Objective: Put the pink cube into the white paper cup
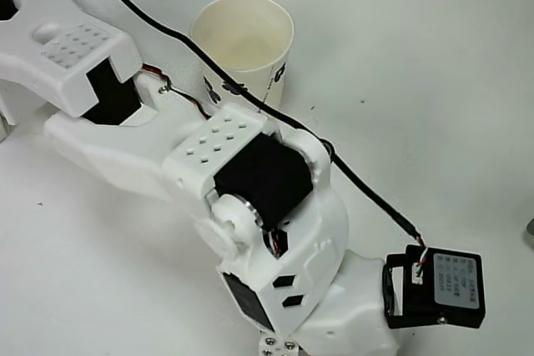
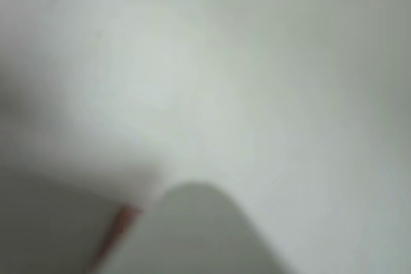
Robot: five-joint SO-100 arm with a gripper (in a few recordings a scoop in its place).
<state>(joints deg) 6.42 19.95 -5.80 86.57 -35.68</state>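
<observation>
Plain white tabletop (image 1: 434, 56), evenly lit, nothing much on it apart from the rig. Overhead view, left to right: white arm (image 1: 125, 135) comes in from top-left, runs diagonally down past the white paper cup (image 1: 244, 35), which stands upright just behind the arm's mid-section, mouth open and inside looks empty; black cable (image 1: 367, 193) drapes over the cup's front side and on to the wrist camera module (image 1: 434, 285) at bottom-right. Gripper end runs out of frame at the bottom edge, so finger state: cannot tell from here. Wrist view is v. blurred and close to the table; a pale finger (image 2: 192, 235) fills the lower middle, and a thin reddish-pink sliver (image 2: 119, 226) sits at its left edge, prob. the pink cube, either pinched or just beside the finger, can't say which. Judgement: step in hand is the pickup at the table, near the front edge; cup not yet loaded. Next move calls for a confirmed grip, a lift high enough to clear the rim, then a swing back toward the cup w/o snagging the cable.
</observation>
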